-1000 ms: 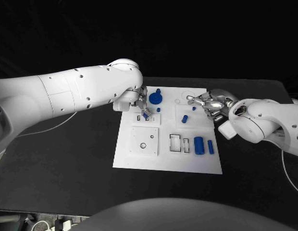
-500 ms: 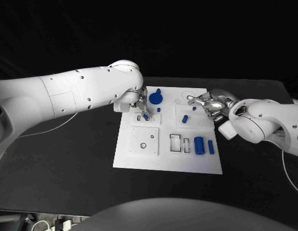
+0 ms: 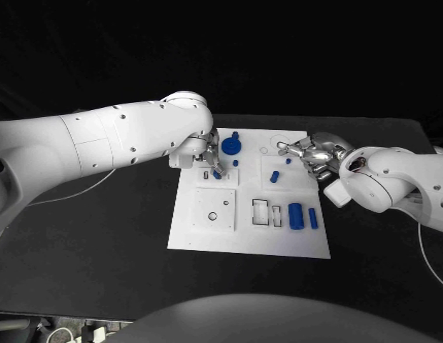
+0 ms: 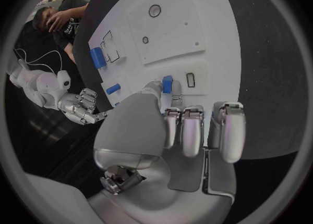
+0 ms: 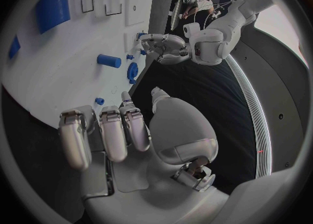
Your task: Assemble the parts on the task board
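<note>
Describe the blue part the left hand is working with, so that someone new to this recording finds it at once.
Start at the white task board in the middle of the black table. At its far left side the left hand reaches in, and a small blue peg sits at its fingertips beside a small rectangular slot. Unlike the other blue parts lying free, this one is touched by a hand.

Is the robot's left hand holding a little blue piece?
Yes, the left hand pinches a small blue part at its fingertips, just above the white task board.
</note>
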`<act>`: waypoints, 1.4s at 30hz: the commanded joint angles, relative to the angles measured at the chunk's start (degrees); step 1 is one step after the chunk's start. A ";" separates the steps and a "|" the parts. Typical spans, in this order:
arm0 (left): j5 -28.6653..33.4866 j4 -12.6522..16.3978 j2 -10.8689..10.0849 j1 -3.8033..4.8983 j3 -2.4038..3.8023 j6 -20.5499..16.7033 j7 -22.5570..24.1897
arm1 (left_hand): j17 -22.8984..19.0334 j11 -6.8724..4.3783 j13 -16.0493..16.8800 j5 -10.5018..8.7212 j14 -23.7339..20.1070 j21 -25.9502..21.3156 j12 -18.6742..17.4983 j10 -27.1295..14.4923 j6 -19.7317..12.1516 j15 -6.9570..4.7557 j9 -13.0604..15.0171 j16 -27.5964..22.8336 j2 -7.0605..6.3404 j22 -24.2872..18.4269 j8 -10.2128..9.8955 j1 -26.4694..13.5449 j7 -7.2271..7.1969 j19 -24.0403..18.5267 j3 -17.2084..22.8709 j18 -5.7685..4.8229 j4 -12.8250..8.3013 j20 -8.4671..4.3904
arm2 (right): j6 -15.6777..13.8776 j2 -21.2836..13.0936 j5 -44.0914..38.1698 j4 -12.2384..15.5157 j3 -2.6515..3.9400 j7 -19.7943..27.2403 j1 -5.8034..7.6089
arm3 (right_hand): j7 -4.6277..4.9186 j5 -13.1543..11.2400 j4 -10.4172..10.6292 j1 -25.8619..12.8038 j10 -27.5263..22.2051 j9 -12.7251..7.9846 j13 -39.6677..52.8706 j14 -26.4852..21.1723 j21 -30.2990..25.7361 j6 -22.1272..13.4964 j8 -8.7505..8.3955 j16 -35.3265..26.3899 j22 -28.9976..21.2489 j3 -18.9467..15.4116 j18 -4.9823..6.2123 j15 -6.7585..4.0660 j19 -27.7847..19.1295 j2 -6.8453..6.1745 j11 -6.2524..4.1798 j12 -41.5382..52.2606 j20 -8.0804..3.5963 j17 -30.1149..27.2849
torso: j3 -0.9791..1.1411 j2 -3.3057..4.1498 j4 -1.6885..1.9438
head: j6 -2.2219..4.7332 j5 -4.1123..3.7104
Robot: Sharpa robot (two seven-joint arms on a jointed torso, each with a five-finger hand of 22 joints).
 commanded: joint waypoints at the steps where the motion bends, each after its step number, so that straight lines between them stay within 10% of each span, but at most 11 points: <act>1: 0.30 -0.12 0.19 -0.03 0.01 0.54 -9.51 | 15.09 -0.31 15.03 0.16 5.96 0.14 0.13 5.85 4.18 -0.55 0.09 0.15 0.19 15.10 0.28 0.49 -3.62 6.03 0.33 -0.87 0.09 -0.30 | 0.91 0.07 -0.32 0.08 -0.01 0.24 -0.05 | 0.98 0.21 -0.06 0.08 5.94 0.00 15.06 5.87 0.26 -0.43 0.28 0.23 15.10 -0.37 -0.38 0.39 6.11 0.44 0.35 0.00 0.44 15.08 | 0.03 -0.03 -0.02 | 0.01 -0.06; 42: 1.65 -1.01 0.79 -0.33 0.02 -0.32 -9.00 | 15.09 -0.27 15.03 0.00 5.96 0.14 0.13 5.85 4.26 -0.57 0.29 0.15 0.39 15.10 0.04 0.27 -3.58 6.03 0.82 -0.87 0.10 -0.36 | 1.02 0.03 -0.33 0.07 0.00 -0.07 -0.04 | 1.14 -0.04 -0.17 0.31 5.94 -0.04 15.06 5.87 0.26 -0.51 0.32 0.23 15.10 -0.63 -0.38 0.57 6.11 0.47 0.51 0.00 0.63 15.08 | 0.04 -0.06 -0.01 | 0.01 -0.21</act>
